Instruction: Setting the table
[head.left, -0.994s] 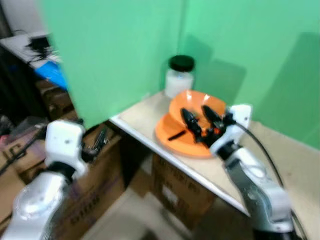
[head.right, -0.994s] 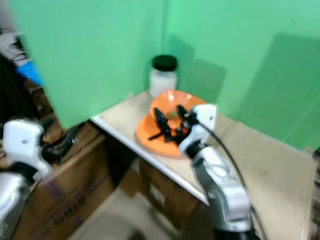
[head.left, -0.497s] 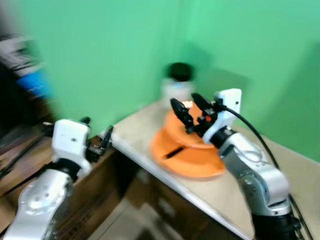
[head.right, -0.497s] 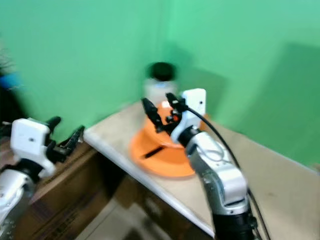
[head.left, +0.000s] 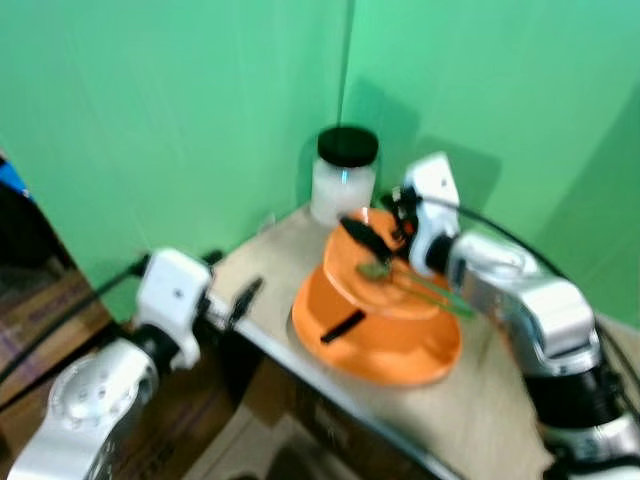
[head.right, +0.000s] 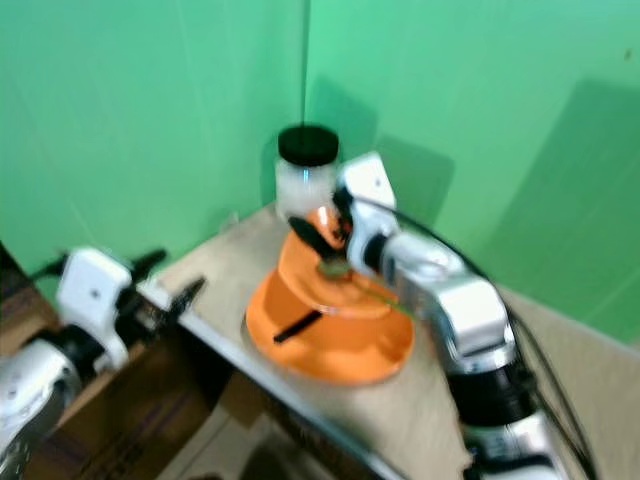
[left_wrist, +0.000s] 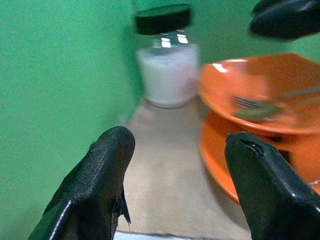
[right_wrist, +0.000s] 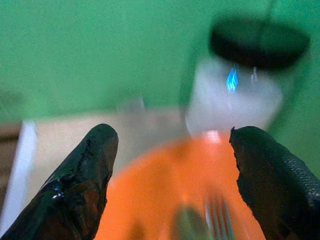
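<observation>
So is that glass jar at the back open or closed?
Closed. The jar stands upright on the table behind the orange bowl and plate, with its black lid sitting on top.

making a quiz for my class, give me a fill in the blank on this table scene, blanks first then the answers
1. The jar at the back corner of the table has a lid coloured ____.
2. The bowl and the plate under it are both coloured ____.
3. Lying in the bowl is a green ____.
4. The right gripper hovers over the bowl with its fingers ____.

Missing words: black; orange; fork; open
</observation>
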